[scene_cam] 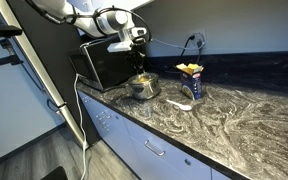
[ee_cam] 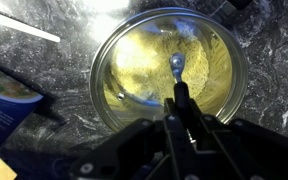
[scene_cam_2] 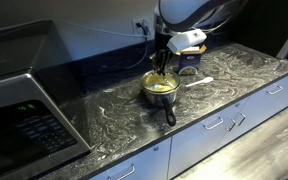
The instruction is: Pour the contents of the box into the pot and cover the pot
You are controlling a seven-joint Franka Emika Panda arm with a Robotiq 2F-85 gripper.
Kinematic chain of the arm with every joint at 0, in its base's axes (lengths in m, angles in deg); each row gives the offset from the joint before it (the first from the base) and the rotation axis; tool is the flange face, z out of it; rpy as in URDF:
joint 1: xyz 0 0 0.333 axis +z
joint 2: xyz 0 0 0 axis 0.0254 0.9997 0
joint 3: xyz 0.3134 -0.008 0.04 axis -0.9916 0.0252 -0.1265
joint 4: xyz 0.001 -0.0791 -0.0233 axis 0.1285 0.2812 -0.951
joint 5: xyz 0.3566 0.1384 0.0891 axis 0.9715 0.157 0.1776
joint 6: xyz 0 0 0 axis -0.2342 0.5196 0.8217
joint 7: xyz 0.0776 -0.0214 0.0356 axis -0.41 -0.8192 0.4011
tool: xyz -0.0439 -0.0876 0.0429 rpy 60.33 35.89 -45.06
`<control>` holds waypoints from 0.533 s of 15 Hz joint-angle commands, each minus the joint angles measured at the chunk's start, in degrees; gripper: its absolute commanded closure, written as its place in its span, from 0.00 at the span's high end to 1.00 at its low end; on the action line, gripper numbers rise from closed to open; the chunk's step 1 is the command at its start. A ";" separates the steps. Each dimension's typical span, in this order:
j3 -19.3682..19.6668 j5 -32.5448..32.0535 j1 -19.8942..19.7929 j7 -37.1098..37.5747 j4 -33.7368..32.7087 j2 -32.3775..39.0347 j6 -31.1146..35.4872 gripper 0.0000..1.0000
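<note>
The pot is a small steel saucepan with a dark handle pointing toward the counter's front edge; it also shows in an exterior view. The yellow contents lie inside it. The glass lid with its metal rim lies over the pot's mouth. My gripper points straight down over the pot's centre, its fingers shut on the lid's silver knob; it shows in both exterior views. The blue box stands upright just beyond the pot, and its corner shows in the wrist view.
A white utensil lies on the marbled counter beside the pot and shows in the wrist view. A microwave stands at one end. A wall socket with a cable is behind the box.
</note>
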 commanded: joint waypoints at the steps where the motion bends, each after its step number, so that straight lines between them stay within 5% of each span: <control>1: 0.04 1.02 0.12 -0.27 -2.75 0.78 -1.89 0.04; 8: 0.08 1.14 0.03 -0.09 -2.03 0.31 -1.89 0.04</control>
